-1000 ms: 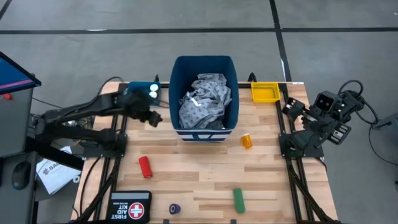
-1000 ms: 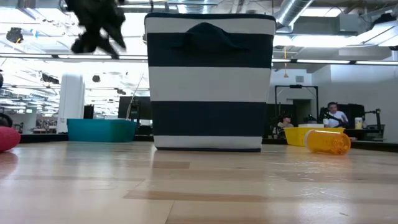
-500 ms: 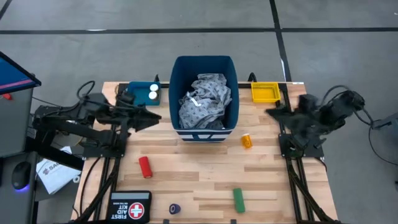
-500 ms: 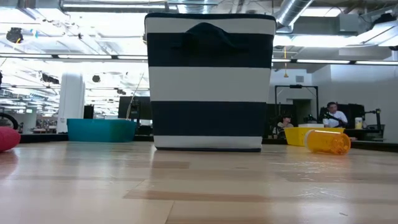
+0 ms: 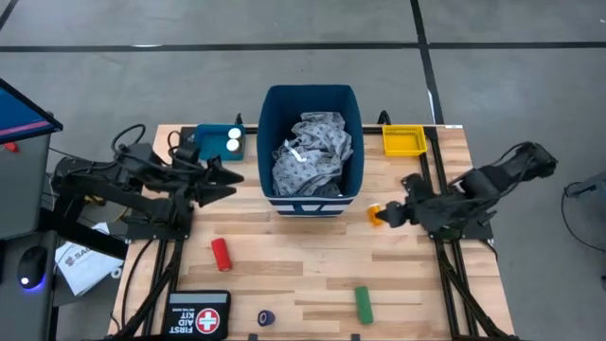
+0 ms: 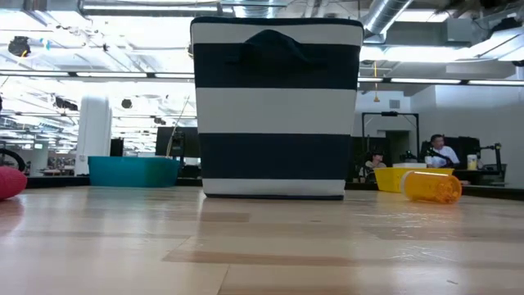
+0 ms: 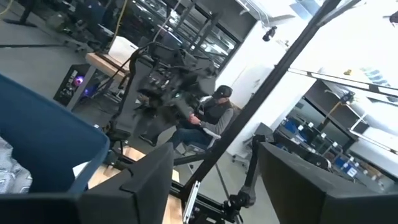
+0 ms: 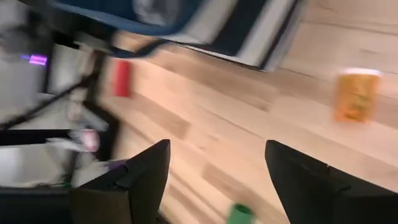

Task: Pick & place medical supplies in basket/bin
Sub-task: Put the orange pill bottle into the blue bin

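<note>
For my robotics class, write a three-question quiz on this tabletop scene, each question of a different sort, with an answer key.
1. True or false: the grey patterned gown lies inside the blue bin.
2. Which item is nearest the right gripper? A) red cylinder B) orange bottle C) green cylinder
3. Fill in: the two white bottles sit in the ____ tray.

Key
1. True.
2. B; the open right gripper is coming down toward the bottle lying on the table.
3. Teal; the yellow tray holds nothing visible. The left gripper, open, waits left of the bin.

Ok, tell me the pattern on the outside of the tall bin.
Wide dark blue and white bands on the bin, clearest in the low view.
</note>
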`<action>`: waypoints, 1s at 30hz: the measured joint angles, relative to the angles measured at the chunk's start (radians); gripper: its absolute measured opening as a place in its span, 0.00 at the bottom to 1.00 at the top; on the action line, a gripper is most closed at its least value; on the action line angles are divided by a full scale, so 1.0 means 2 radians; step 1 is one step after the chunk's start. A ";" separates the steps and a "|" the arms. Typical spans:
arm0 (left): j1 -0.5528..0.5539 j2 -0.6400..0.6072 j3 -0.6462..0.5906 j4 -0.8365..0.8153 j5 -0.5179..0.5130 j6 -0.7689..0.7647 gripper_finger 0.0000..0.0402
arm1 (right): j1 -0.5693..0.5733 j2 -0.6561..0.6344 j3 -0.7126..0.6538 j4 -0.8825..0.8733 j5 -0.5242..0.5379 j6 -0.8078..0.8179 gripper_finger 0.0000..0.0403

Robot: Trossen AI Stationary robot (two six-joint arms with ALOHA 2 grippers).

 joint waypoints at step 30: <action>-0.018 0.000 0.000 0.072 -0.026 0.026 0.71 | -0.143 0.087 -0.247 0.120 -0.134 -0.040 0.65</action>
